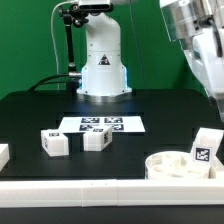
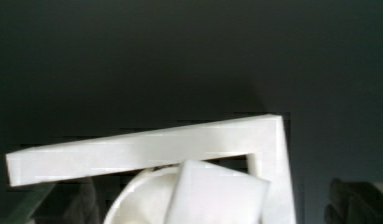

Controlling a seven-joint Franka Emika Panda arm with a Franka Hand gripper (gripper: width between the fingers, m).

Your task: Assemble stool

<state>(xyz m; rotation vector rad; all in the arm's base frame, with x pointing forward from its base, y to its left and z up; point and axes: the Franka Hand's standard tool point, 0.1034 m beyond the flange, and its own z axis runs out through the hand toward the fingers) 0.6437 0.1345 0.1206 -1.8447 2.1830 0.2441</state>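
Note:
The round white seat [image 1: 172, 166] lies at the exterior view's right, near the front rail. One tagged white leg [image 1: 203, 149] stands tilted in it. Two more legs [image 1: 55, 143] [image 1: 97, 139] lie in front of the marker board. My arm [image 1: 198, 45] comes down from the upper right above the seat, and its fingers are cut off by the frame edge. In the wrist view, my gripper [image 2: 209, 212] hangs over the seat [image 2: 143, 200] and the leg [image 2: 220, 195]. Its fingers [image 2: 353, 203] are dark blurs standing wide apart, clear of the leg.
The marker board [image 1: 100, 125] lies mid-table in front of the robot base [image 1: 102, 65]. A white rail [image 1: 90, 190] runs along the front edge, and its corner shows in the wrist view [image 2: 259, 135]. A white piece [image 1: 3, 153] is cut off at the exterior view's left.

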